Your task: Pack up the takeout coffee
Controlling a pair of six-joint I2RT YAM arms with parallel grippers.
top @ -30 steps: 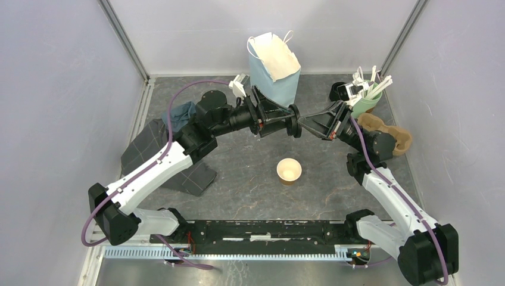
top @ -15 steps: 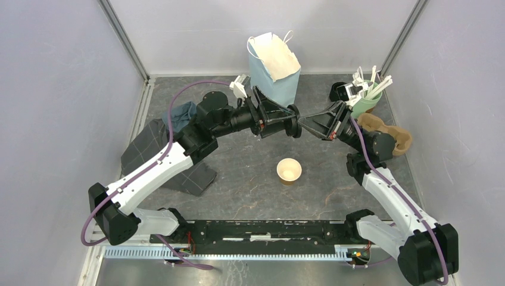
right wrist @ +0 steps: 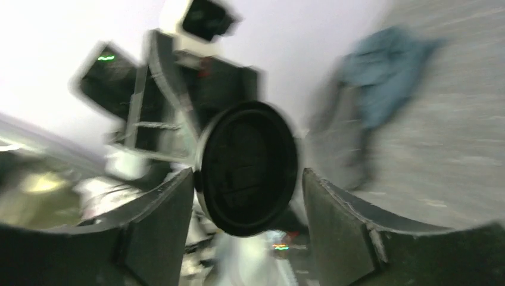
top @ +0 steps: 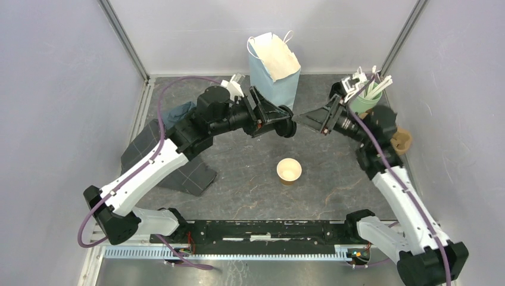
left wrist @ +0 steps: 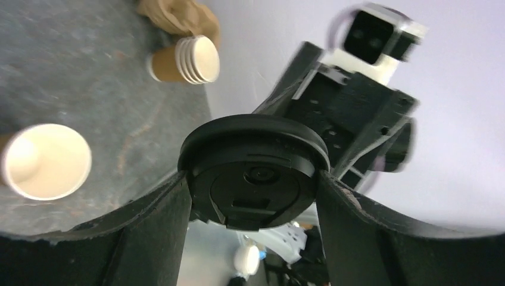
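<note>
A round black plastic lid [left wrist: 253,173] is pinched across its width by my left gripper [left wrist: 253,179], both fingers pressing its rim. In the top view this left gripper [top: 287,124] hangs above the table's middle, in front of the bag. My right gripper [top: 299,121] faces it tip to tip. In the right wrist view the lid [right wrist: 247,161] stands between the right gripper's [right wrist: 248,176] spread fingers with a gap on the right side only. The brown paper cup [top: 289,170] of the takeout coffee stands lidless on the table below them, also in the left wrist view [left wrist: 44,161].
A blue paper bag [top: 274,71] stands open at the back. A green cup of white utensils [top: 366,100] and a brown pulp carrier [top: 403,139] sit back right, with stacked lidless cups [left wrist: 187,59] beside it. A dark folded cloth [top: 170,161] and a blue rag [top: 178,113] lie left.
My right gripper has opened off the lid, and it has moved slightly down. The left gripper keeps the lid and has shifted slightly left.
</note>
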